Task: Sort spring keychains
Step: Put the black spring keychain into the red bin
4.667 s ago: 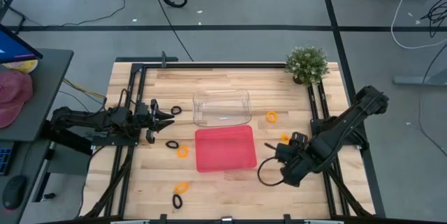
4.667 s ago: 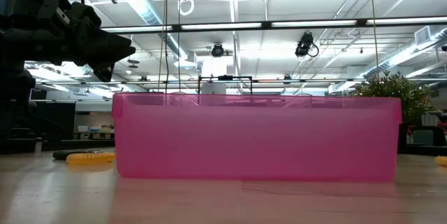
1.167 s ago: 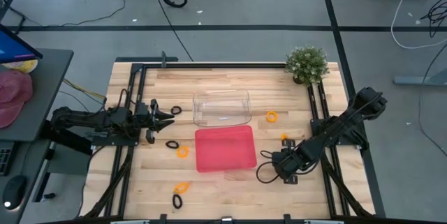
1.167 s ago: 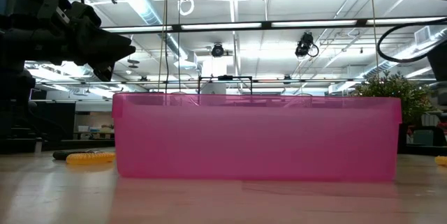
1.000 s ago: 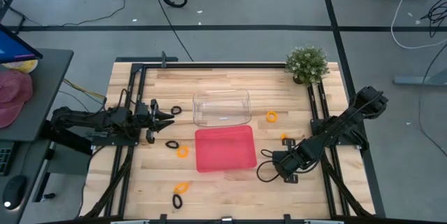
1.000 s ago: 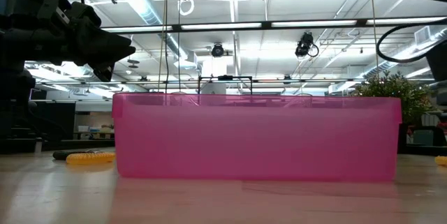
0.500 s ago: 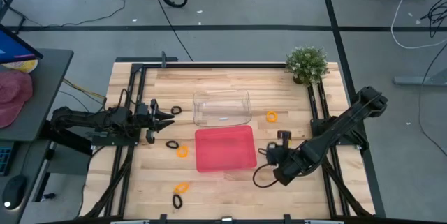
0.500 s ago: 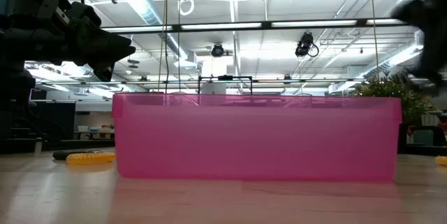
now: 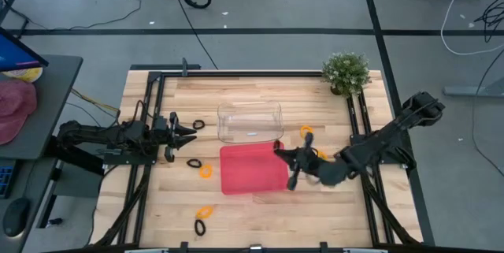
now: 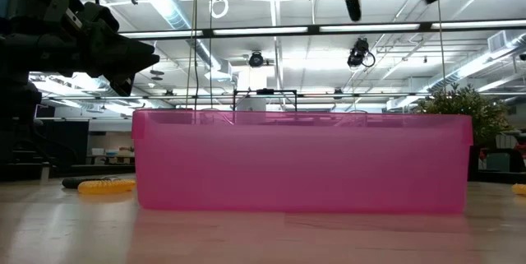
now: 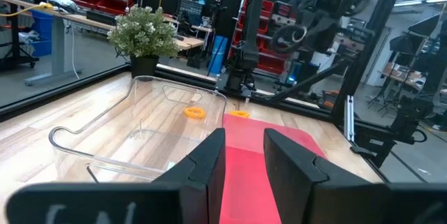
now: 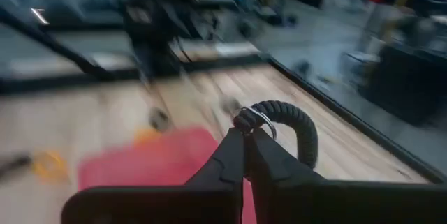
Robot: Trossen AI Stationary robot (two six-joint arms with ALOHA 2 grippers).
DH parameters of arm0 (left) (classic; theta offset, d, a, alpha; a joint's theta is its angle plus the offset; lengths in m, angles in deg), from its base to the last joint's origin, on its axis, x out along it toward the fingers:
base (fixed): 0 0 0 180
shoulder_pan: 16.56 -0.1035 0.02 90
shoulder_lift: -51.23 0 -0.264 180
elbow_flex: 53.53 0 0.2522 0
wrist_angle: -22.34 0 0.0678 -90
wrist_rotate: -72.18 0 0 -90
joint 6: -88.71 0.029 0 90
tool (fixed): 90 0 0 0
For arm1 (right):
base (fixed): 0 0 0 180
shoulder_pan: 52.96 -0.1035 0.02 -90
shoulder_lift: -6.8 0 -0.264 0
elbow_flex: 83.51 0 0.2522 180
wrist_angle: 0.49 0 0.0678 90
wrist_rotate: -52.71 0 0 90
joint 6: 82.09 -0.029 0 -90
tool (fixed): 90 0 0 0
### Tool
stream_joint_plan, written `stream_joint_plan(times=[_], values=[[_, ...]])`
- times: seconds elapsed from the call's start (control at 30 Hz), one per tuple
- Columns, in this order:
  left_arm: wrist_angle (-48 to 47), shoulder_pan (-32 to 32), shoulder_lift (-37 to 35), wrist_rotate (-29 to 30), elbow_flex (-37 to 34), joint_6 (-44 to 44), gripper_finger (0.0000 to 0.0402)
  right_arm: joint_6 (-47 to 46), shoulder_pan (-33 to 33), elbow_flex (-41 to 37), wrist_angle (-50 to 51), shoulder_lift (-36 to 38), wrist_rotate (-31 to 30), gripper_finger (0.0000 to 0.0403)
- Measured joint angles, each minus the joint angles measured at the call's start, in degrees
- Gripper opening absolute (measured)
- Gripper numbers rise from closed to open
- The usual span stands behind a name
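My right gripper point(image 9: 278, 150) hangs over the right rim of the pink tray point(image 9: 252, 168), shut on a black spring keychain point(image 12: 290, 125). My left gripper point(image 9: 191, 133) waits at the table's left, its fingers a little apart around nothing, pointing at the clear tray point(image 9: 250, 121). Loose keychains lie flat on the table. Two black ones point(image 9: 198, 124) point(image 9: 193, 162) and an orange one point(image 9: 205, 171) are near my left gripper. An orange point(image 9: 205, 212) and a black one point(image 9: 200, 226) lie near the front edge, and an orange one point(image 9: 305, 132) lies right of the clear tray. My right gripper pinches the black keychain between its two fingertips at the end with the metal ring point(image 12: 256, 119). The coiled loop curves away beside the fingers, lifted clear of the table and the tray.
A potted plant point(image 9: 345, 72) stands at the far right corner. The clear tray sits just beyond the pink one at mid-table. Dark frame rails point(image 9: 150, 111) run along both sides of the table.
My right gripper has risen from the table right of the pink tray and swung left and toward the far edge, ending above the tray's right rim, carrying the black keychain with it.
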Motion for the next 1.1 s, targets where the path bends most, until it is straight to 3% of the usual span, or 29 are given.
stream_joint_plan(times=[0.13,0.3,1.1], values=[[-0.01,0.0,0.01,0.0,0.01,0.0,0.0103,6.7,3.33,-8.6,-25.31,-1.35,11.4,0.0002],[0.03,-0.02,0.02,-0.02,0.02,-0.02,0.0103,6.26,4.52,-16.18,-35.91,-1.72,13.68,0.0002],[0.04,-0.02,0.02,0.0,0.0,0.0,0.0103,6.66,4.5,-18.2,-37.93,-1.71,14.68,0.0014]])
